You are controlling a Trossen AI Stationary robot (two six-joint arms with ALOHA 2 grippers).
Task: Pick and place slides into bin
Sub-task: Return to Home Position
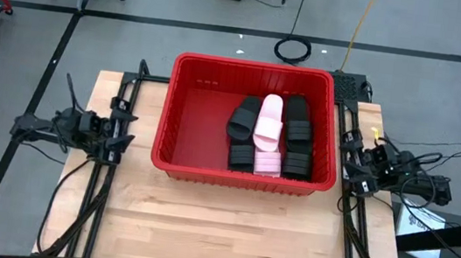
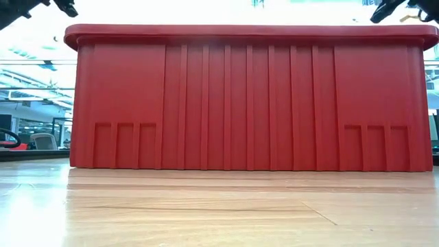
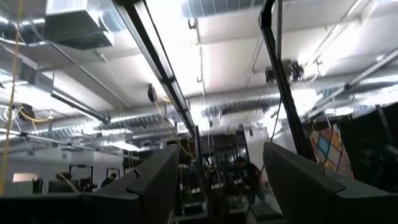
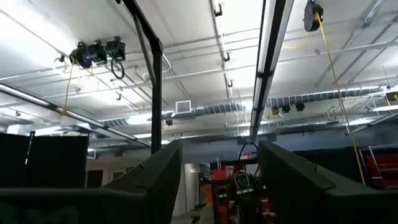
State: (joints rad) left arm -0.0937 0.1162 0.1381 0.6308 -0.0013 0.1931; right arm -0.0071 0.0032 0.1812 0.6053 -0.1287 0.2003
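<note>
The red bin [image 1: 249, 122] stands on the wooden table at its far middle; its near wall fills the low view [image 2: 247, 103]. Inside it lie several black slides [image 1: 244, 118] and two pale pink slides [image 1: 269, 121], piled in its right half. My left gripper [image 3: 217, 180] is open and empty, at the table's left edge, pointing up at the ceiling. My right gripper [image 4: 217, 174] is open and empty, at the table's right edge, also pointing up.
The bare wooden tabletop [image 1: 219, 224] stretches from the bin to the near edge. Black frame rails [image 1: 89, 200] run along both sides of the table. Cables [image 1: 293, 49] lie on the floor beyond the far edge.
</note>
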